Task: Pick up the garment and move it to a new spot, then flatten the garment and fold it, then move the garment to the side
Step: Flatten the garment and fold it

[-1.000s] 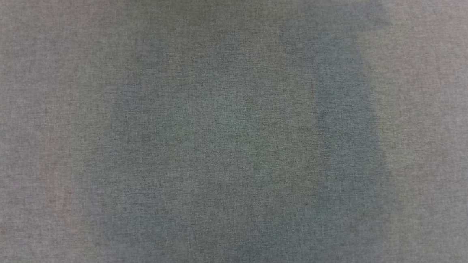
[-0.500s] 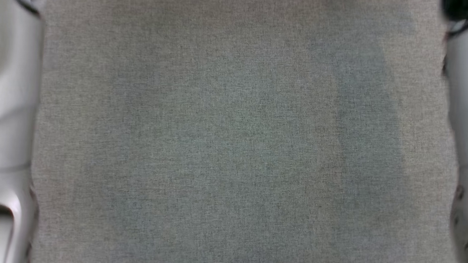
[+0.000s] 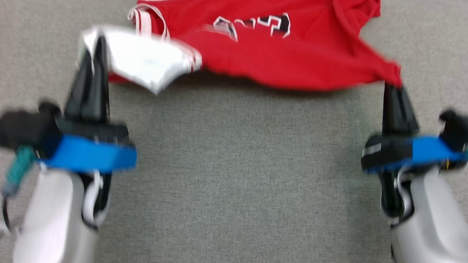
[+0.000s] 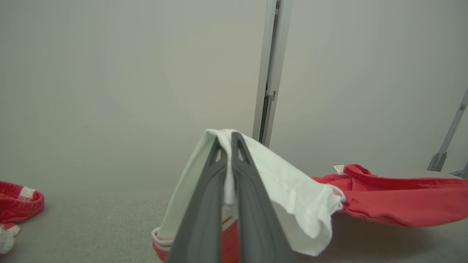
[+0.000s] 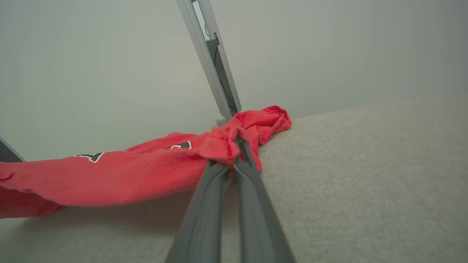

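At the far left of the grey table lies another small red and white cloth, well apart from the rest. The left claw is closed tight on the white sleeve of the red garment, which stretches across the far part of the table with its near edge lifted above the surface. On the right, the right claw is closed on a bunched red corner of the same garment.
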